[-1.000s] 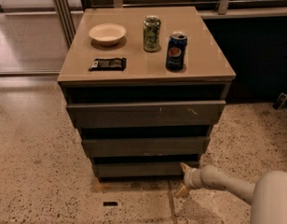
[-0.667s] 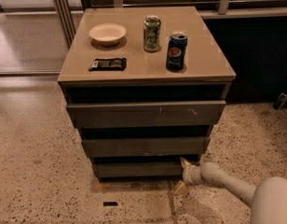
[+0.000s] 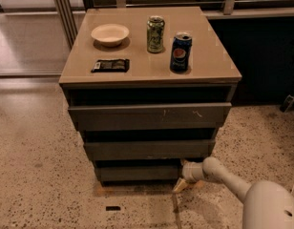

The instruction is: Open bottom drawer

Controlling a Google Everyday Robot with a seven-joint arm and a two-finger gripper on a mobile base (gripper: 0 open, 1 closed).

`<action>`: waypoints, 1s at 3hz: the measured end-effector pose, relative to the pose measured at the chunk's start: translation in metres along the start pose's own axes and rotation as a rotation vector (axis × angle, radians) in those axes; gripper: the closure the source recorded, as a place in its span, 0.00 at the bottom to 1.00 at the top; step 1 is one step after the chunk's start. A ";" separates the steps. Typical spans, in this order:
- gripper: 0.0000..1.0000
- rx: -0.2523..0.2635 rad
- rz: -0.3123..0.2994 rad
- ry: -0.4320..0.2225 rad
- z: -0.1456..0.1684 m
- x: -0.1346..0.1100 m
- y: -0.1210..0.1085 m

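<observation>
The bottom drawer (image 3: 137, 173) is the lowest, narrowest dark grey front of the cabinet, plain and without a handle. It sits just above the floor and looks pushed in behind the middle drawer (image 3: 147, 150). My gripper (image 3: 180, 184) is low at the drawer's right end, close to the floor, at the tip of the pale arm (image 3: 223, 175) that reaches in from the lower right. It is at or touching the drawer's right front corner; I cannot tell which.
The top drawer (image 3: 149, 116), widest and scratched, stands out a little. On the tan cabinet top (image 3: 209, 68) are a white bowl (image 3: 110, 34), a green can (image 3: 155, 34), a blue Pepsi can (image 3: 180, 52) and a dark packet (image 3: 110, 65). Speckled floor all around; a dark wall at the right.
My gripper has shifted slightly left, closer to the right end of the bottom drawer. The drawers have not visibly moved.
</observation>
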State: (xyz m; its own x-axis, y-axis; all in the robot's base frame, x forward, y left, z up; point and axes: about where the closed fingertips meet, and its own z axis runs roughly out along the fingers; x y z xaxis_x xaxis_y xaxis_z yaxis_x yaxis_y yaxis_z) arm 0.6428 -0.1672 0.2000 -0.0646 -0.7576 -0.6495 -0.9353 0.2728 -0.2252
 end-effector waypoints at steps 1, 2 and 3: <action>0.00 -0.044 -0.014 0.001 0.014 -0.005 -0.007; 0.00 -0.044 -0.014 0.001 0.014 -0.005 -0.007; 0.00 -0.063 -0.010 0.013 0.019 -0.003 -0.003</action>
State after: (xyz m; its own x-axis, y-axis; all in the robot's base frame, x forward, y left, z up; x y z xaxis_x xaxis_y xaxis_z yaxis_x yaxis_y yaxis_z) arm 0.6525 -0.1547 0.1884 -0.0595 -0.7682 -0.6375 -0.9559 0.2278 -0.1853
